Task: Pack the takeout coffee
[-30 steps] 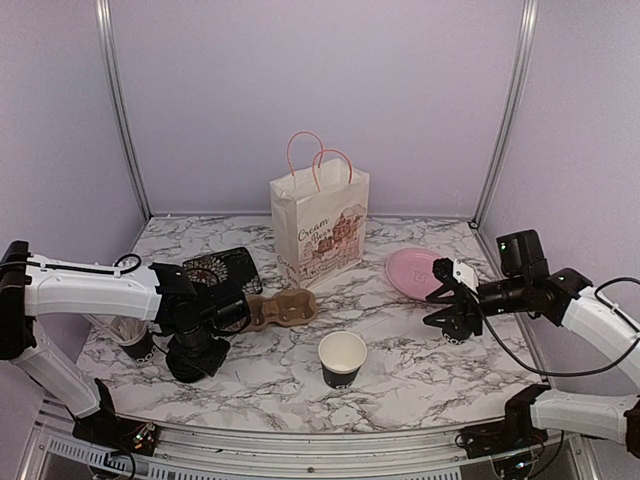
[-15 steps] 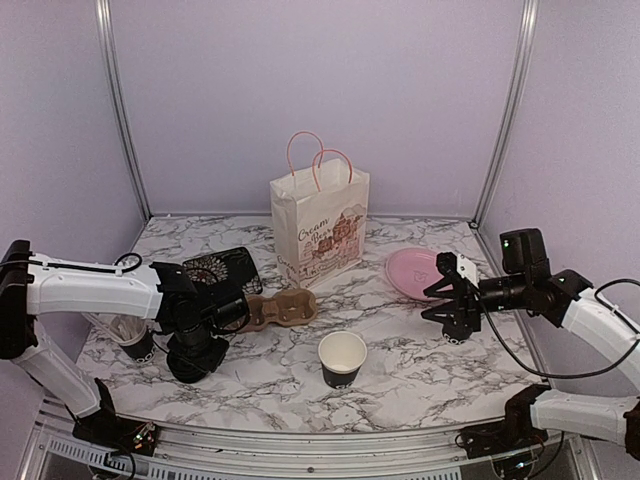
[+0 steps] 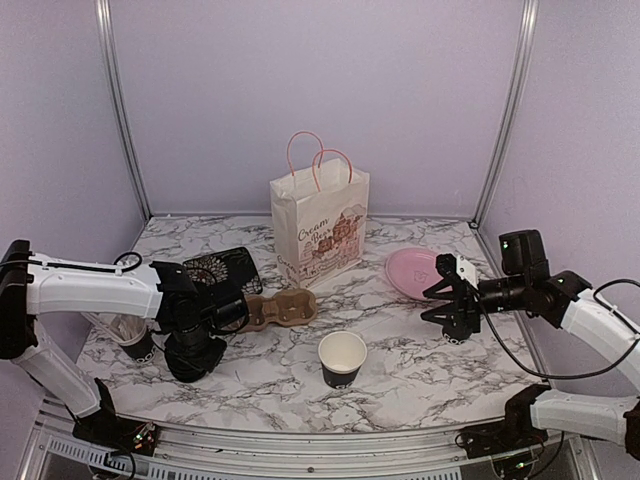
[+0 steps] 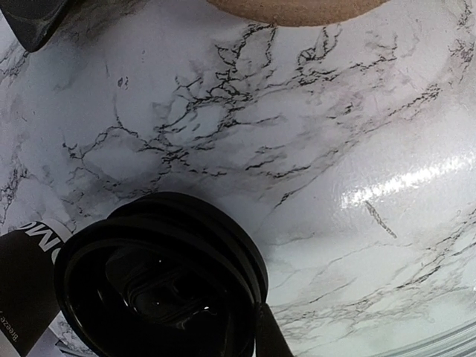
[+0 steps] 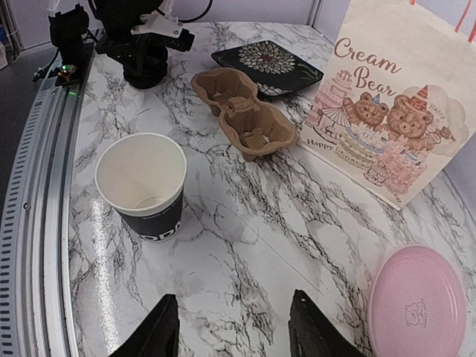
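An open black paper cup (image 3: 342, 358) with a white inside stands lidless near the table's front centre, also seen in the right wrist view (image 5: 141, 186). At the front left, my left gripper (image 3: 190, 358) is down on a stack of round black lids (image 4: 163, 275). One dark finger (image 4: 269, 338) presses the outer rim of the top lid, and the other finger is hidden. My right gripper (image 3: 452, 318) hovers open and empty at the right, its fingertips (image 5: 167, 312) wide apart, to the right of the cup.
A white paper bag (image 3: 318, 225) with pink handles stands at the centre back. A brown cup carrier (image 3: 283, 308) lies in front of it, beside a black patterned plate (image 3: 222, 268). A pink disc (image 3: 412, 272) lies right. A black cup of straws (image 3: 135, 340) stands far left.
The left gripper has closed in on the stack of lids. The right gripper turned slightly at first, then stayed put. The cup has not moved.
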Tool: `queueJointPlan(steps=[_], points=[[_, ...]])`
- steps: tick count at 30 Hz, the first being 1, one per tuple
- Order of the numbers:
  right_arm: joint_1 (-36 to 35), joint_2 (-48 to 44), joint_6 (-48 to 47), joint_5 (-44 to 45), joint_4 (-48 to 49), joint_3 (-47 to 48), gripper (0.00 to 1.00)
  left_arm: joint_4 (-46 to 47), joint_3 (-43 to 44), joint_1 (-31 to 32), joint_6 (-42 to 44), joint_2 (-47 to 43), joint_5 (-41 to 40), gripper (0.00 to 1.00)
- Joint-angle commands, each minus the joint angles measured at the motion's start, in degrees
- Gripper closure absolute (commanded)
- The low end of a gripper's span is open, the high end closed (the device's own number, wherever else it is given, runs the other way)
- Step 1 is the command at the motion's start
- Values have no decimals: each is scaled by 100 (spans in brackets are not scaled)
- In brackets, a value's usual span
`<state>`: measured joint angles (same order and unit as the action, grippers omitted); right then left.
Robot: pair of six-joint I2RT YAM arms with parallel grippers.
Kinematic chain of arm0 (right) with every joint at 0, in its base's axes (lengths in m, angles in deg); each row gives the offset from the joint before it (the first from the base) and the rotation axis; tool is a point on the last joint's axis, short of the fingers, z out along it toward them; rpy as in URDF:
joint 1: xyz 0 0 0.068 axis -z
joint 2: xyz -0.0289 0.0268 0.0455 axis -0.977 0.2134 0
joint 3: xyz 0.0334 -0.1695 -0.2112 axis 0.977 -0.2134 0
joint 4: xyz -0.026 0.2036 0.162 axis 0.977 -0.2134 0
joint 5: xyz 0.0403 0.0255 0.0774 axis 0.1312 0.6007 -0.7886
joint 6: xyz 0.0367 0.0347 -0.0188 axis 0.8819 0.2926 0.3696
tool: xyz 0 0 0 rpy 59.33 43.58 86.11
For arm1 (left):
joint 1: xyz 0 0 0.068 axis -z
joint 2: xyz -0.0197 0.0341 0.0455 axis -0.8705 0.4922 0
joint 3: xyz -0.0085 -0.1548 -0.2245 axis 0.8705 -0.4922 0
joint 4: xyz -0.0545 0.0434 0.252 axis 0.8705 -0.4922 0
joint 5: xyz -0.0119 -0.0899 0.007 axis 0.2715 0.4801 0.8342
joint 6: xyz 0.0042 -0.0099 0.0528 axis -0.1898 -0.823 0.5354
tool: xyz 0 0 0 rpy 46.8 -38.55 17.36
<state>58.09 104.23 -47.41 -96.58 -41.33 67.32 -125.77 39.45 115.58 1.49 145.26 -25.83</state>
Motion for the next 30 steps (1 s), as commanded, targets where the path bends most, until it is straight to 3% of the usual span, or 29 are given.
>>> queueJointPlan(steps=[1,11,19,22,24,27,30], points=[[52,-30,-21,-125,76,26,51,-389,238,-31,-7,-119,-83,91],[52,-18,-42,-187,43,12,51,-548,983,92,189,-382,435,95],[48,413,279,-342,-165,939,52,-132,3147,543,735,-110,836,99],[48,741,669,-639,-271,1630,49,415,3661,574,868,-37,1105,100],[44,846,1098,-863,-21,1890,40,1045,3674,575,896,-99,1166,100],[44,908,2117,-1177,771,1985,25,2563,3290,575,861,-330,1445,100],[-9,1333,2831,-1654,1189,2249,21,3828,2825,575,739,-511,1743,100]])
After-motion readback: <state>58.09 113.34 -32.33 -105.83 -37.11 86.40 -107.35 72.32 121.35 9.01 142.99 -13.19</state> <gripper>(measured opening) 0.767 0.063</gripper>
